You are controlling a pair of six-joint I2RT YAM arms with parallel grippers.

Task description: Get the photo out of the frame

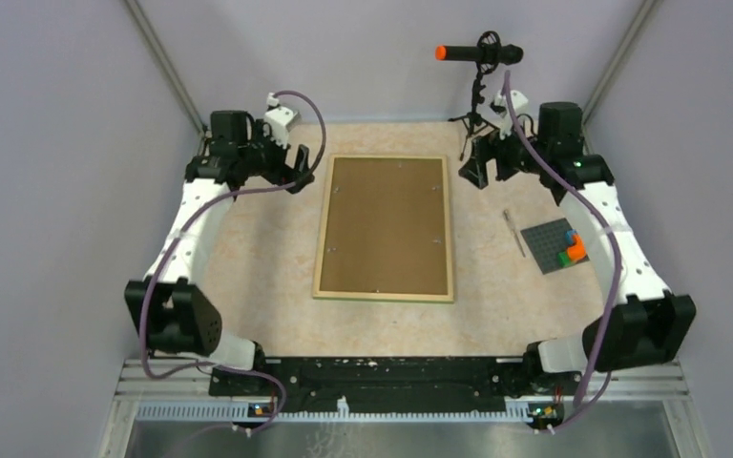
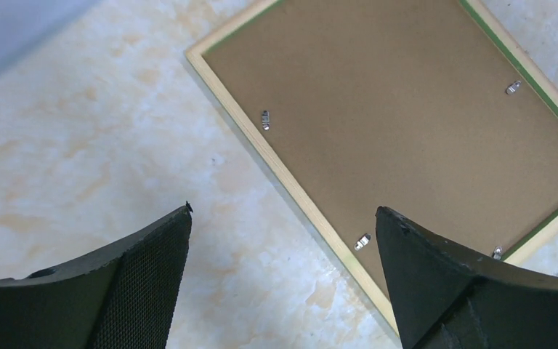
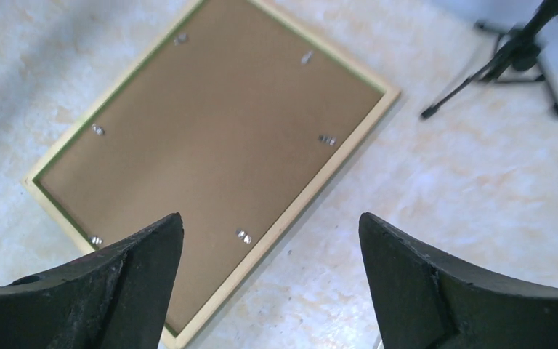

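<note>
The frame (image 1: 385,227) lies face down in the middle of the table, its brown fibreboard back up, a light wood edge around it and small metal tabs along the sides. It also shows in the left wrist view (image 2: 399,116) and the right wrist view (image 3: 211,145), with a thin green border at its edges. The photo is hidden. My left gripper (image 1: 296,172) hovers open off the frame's far left corner, nothing between its fingers (image 2: 145,283). My right gripper (image 1: 482,167) hangs open off the far right corner, also empty, its fingers (image 3: 421,283) wide apart.
A grey baseplate (image 1: 555,246) with orange, blue and green bricks sits at the right. A thin pen-like stick (image 1: 514,232) lies between it and the frame. A small black tripod (image 1: 477,110) with an orange-tipped microphone stands at the back right, its legs (image 3: 512,58) near my right gripper.
</note>
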